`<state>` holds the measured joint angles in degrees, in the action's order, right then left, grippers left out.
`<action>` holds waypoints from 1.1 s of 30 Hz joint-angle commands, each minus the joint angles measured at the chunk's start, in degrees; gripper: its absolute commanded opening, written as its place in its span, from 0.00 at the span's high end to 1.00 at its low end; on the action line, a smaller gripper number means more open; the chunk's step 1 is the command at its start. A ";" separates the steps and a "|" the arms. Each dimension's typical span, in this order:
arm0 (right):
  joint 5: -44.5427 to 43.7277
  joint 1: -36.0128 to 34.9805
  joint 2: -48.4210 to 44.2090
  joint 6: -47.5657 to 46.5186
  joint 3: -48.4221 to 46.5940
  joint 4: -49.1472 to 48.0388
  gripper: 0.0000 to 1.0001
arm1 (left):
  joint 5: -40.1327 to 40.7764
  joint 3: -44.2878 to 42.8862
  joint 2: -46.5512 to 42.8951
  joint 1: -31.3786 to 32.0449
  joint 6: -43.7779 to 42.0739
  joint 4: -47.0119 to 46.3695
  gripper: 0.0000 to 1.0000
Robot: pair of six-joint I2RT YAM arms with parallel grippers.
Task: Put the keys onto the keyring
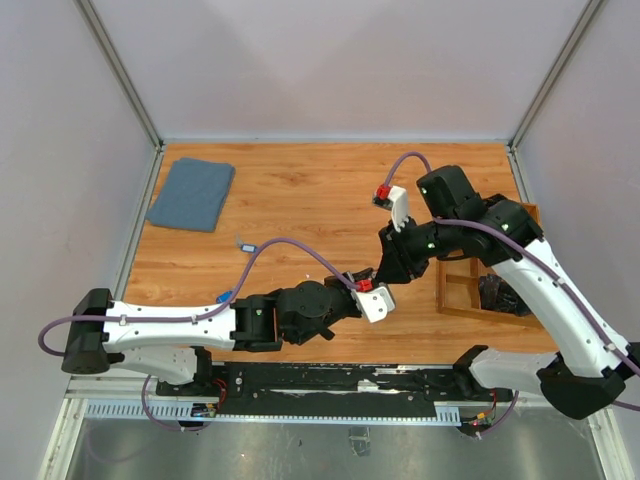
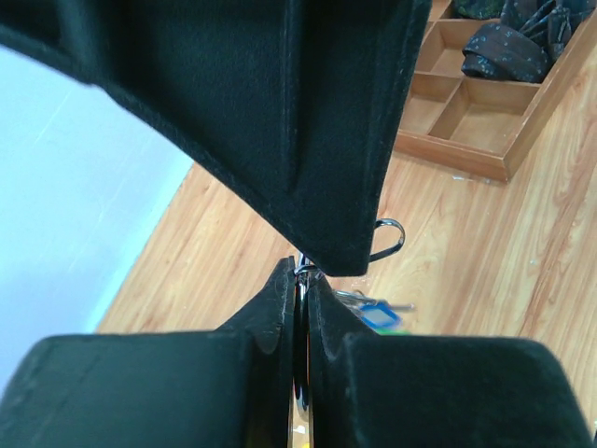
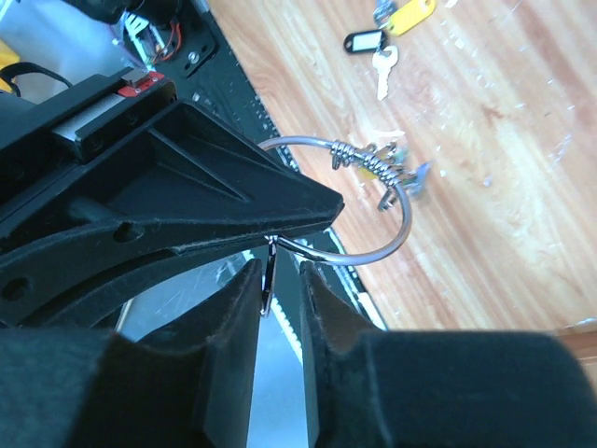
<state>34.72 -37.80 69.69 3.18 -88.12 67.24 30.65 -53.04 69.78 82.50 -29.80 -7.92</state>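
Keyring (image 3: 403, 227) between left gripper (image 2: 300, 277) tips

Thin silver keyring (image 3: 403, 219) aloft, no keys on it yet

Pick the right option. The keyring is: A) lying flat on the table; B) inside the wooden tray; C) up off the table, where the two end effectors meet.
C: the keyring arcs out from the spot where the left end effector and the right end effector meet, above the table.
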 commanded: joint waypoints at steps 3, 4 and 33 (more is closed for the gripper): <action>-6.57 0.87 -6.54 2.03 3.19 -8.99 0.69 | 2.00 -1.45 1.02 0.59 5.31 -3.85 0.99; -7.80 0.82 -7.65 2.16 3.79 -9.92 0.67 | 2.55 -1.53 1.18 0.56 5.71 -3.81 1.00; -12.08 0.81 -23.64 13.00 22.59 -35.72 0.57 | 14.96 -9.19 4.84 -2.25 24.77 6.41 1.00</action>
<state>21.39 -37.80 46.63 14.26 -66.85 35.40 44.95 -60.42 76.34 80.68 -7.01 -0.34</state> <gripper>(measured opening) 0.437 0.047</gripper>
